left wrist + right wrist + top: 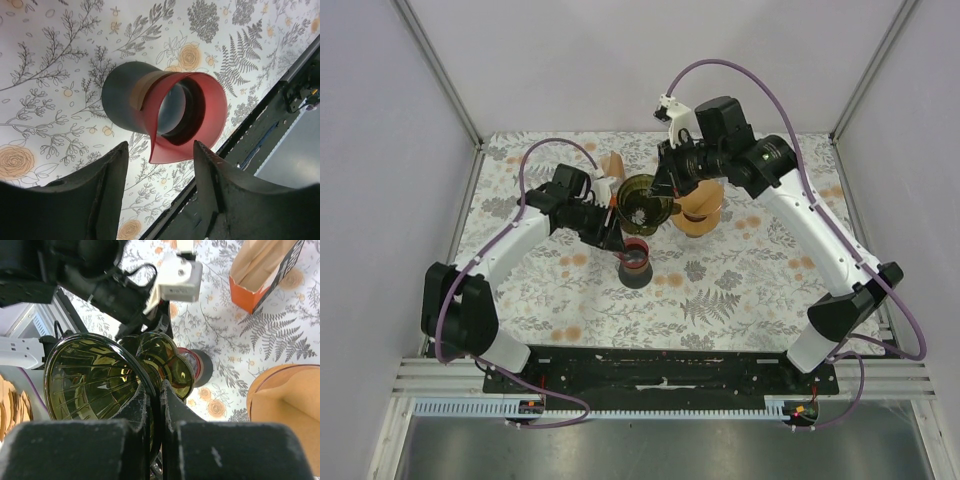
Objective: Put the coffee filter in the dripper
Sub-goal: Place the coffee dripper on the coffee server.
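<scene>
Right gripper (154,400): fingers drawn narrow, clamped on the rim of the dripper (95,380), with the rim edge sandwiched between the two pads. The dripper is amber-tinted, see-through and ribbed inside; it is held off the tabletop and tilted, mouth turned toward the right wrist camera. From the top view the dripper (645,205) hangs over the floral tabletop (740,290) roughly midway between the left and right edges and closer to the far edge than the near one, with the right gripper (665,190) on its right side. Left gripper (160,147): fingers spread wide, nothing between them. It hovers just over a dark cup (125,95) fitted with a red collar (200,115); the wrist view cannot settle whether a fingertip touches the collar. In the top view the cup (635,265) stands upright near mid-table, slightly toward the near edge, just on the near side of the dripper, with the left gripper (615,235) at its far-left side. Coffee filters: brown paper shows in an open orange box (260,270); in the top view that box (612,165) sits by the far edge, a little left of its middle, apart from the dripper. A tan rounded object (705,210) rests just right of the dripper, under the right forearm; what it is cannot be told.
</scene>
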Controlling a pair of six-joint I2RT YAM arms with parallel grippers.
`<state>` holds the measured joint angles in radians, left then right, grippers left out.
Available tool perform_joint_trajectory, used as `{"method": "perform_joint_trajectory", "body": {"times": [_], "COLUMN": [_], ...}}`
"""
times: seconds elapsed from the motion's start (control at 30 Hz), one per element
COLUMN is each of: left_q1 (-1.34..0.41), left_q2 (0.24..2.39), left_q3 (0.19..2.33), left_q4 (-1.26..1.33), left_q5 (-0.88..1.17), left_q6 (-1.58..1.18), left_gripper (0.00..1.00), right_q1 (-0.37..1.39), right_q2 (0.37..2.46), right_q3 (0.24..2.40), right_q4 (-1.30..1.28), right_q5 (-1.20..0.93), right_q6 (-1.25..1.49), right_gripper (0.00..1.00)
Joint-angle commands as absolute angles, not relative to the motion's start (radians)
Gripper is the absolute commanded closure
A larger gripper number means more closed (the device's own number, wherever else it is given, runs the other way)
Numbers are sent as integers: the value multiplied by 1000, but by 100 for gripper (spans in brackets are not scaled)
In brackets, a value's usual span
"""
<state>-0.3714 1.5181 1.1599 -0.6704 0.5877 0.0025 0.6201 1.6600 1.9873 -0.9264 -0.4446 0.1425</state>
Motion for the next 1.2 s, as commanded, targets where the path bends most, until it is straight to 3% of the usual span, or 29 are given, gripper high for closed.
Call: {"method": "perform_joint_trajectory", "body": {"times": [0.0, 0.2, 0.43, 1.17], "left_q1": [-351, -249, -134, -123], "left_q2": [1482, 1468, 1450, 1422], "left_q3": [1299, 1445, 1431, 1414], "left_q4": [-776, -864, -818, -802], "left_q5": [592, 516, 448, 457], "left_q6": [67, 80, 12, 11], "left_gripper": [37, 35, 36, 37], "right_q1": [630, 679, 715, 677], "right_q2": [1649, 1681, 1792, 1947], "right_q3": [1959, 1875, 1898, 1922], "right_q4": [-922, -916, -919, -925], "right_q5": [-472, -445, -443, -469], "right_q6": [127, 149, 144, 141], "right_gripper": [100, 100, 100, 100]}}
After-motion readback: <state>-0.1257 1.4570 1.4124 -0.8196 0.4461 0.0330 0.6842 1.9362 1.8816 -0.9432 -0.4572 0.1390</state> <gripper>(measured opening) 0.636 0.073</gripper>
